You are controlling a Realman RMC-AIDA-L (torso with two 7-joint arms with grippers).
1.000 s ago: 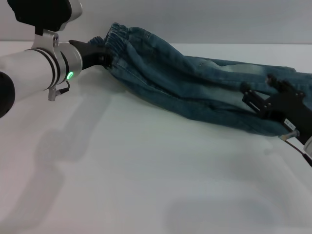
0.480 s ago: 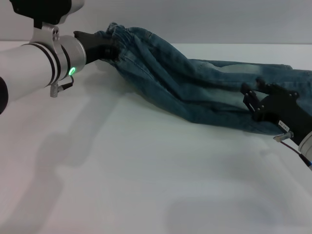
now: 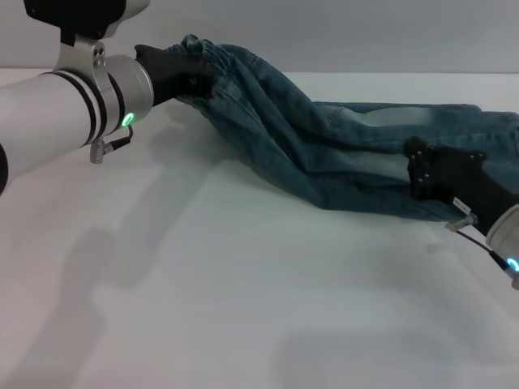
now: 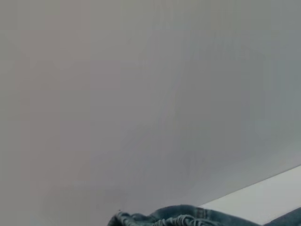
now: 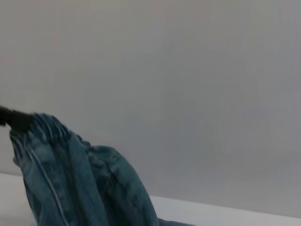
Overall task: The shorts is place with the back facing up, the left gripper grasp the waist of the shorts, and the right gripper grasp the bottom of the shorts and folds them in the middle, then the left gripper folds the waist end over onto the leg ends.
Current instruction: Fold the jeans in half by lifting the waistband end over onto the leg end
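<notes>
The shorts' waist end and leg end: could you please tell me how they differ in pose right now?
The waist of the shorts is lifted off the table, bunched in the left claw; the bottom of the shorts lies low and spread flat. The waist is at the far left, the bottom at the right, by the right claw. Both are faded blue denim.

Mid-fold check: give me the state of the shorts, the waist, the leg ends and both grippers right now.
shorts: bunched lengthwise, held only by the left gripper, not yet folded end to end.
waist of the shorts: lifted off the table, gathered at the left gripper.
leg ends: low by the right gripper, hems hidden.
left gripper: shut on the waist, raised.
right gripper: closing above the denim near the leg ends.
</notes>
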